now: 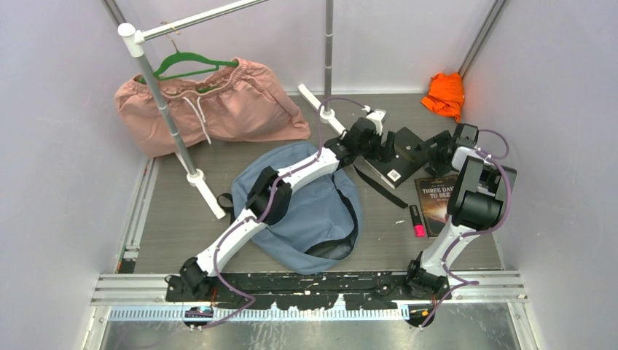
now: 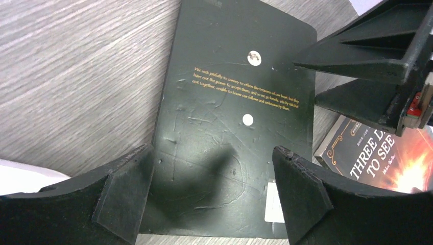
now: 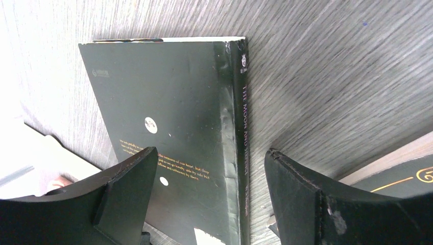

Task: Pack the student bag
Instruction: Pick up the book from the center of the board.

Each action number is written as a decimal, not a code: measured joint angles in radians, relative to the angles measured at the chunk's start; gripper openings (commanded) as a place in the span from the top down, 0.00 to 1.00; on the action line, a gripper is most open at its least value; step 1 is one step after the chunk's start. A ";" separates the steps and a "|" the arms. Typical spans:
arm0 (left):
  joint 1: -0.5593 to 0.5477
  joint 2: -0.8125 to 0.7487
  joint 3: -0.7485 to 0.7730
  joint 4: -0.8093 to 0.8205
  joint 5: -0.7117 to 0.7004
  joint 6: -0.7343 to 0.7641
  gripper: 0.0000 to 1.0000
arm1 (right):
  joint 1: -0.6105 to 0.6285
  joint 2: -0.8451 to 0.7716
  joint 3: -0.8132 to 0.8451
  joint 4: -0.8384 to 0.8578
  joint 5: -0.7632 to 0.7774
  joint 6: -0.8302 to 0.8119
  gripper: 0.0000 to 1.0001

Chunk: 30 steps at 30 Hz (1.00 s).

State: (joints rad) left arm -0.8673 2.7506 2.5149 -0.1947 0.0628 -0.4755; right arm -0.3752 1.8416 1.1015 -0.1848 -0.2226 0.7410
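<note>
The student bag lies flat at the table's middle, dusty blue, with my left arm stretched across it. Past it lies a dark green book, back cover up. My left gripper hangs open at its left end, my right gripper open at its right end. In the left wrist view the book fills the gap between my open left gripper. In the right wrist view the book shows its spine, which lies between my open right gripper. Neither holds anything.
A second book, "Three Days to See", lies near my right arm with a pink marker beside it. An orange cloth sits back right. A pink garment on a green hanger and rack poles stand back left.
</note>
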 measured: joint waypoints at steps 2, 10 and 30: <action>0.000 0.000 0.000 0.011 0.016 0.033 0.15 | 0.000 0.002 0.000 0.002 -0.004 0.001 0.18; 0.005 0.000 0.000 0.026 0.048 0.144 0.14 | -0.003 0.018 0.000 0.047 -0.036 0.022 0.18; 0.024 0.073 0.050 0.039 0.163 0.055 0.20 | -0.014 0.018 -0.023 0.102 -0.085 0.035 0.17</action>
State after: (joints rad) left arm -0.8436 2.8239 2.5652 -0.1558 0.2260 -0.4210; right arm -0.3889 1.8599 1.0782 -0.0826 -0.3073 0.7757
